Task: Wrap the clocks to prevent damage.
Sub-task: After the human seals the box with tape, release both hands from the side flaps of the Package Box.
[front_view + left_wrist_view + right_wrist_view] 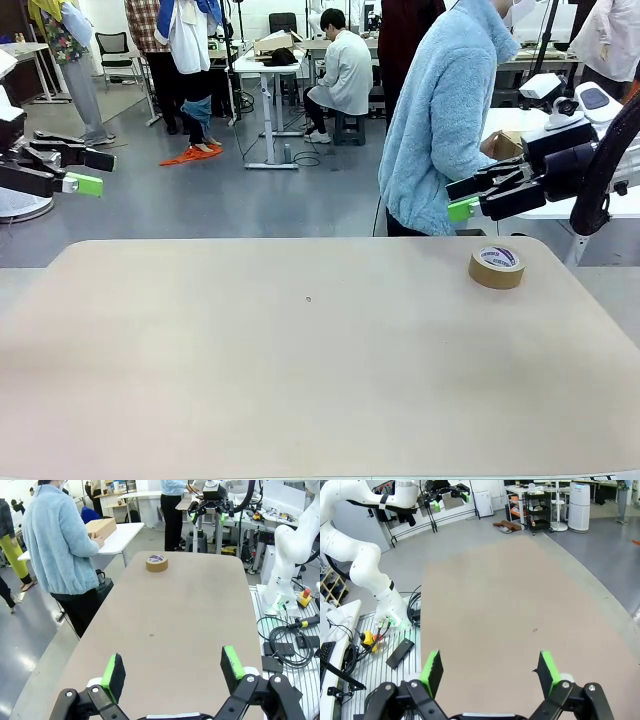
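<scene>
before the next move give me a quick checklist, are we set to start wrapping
1. Left gripper open, nothing held: ok
2. Right gripper open, nothing held: ok
3. Tape roll lying flat on the table, far right: ok
4. Clocks on the table: not ok, none there
5. Wrapping material on the table: not ok, none there
6. Person ready to hand over: cannot tell, turned away at another table with a box

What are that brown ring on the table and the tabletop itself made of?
The roll of packing tape looks like matte brown paper or plastic film wound on a core with a printed label. The table looks like smooth matte beige laminate; uncertain.
</scene>
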You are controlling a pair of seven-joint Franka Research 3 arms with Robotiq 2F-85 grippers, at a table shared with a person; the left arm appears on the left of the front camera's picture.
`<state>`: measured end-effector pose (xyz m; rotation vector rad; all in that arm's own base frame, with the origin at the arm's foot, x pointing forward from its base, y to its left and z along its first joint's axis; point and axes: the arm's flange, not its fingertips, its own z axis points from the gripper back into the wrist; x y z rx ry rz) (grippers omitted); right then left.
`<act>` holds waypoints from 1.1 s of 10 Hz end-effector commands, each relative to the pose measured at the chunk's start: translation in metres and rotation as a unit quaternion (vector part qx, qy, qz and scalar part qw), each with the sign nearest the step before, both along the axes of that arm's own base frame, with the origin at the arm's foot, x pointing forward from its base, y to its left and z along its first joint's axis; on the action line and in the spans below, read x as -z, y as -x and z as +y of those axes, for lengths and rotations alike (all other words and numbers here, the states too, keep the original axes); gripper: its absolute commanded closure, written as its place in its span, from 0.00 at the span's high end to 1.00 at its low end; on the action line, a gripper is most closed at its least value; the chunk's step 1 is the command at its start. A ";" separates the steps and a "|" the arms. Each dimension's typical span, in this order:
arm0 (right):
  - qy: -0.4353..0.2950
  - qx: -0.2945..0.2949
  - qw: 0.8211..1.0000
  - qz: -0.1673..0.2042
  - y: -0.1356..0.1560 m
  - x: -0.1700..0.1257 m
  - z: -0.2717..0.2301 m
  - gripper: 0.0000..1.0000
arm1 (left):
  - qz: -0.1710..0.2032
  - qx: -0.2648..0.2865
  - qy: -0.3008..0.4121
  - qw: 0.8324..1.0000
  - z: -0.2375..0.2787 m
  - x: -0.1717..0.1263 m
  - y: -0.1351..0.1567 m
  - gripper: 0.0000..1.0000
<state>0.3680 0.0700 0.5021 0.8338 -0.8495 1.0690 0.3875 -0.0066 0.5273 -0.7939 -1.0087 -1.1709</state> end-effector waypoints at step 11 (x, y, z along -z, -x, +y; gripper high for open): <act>-0.008 -0.002 1.000 -0.002 0.000 0.000 0.000 1.00 | -0.005 -0.004 0.003 1.000 -0.001 0.000 -0.002 1.00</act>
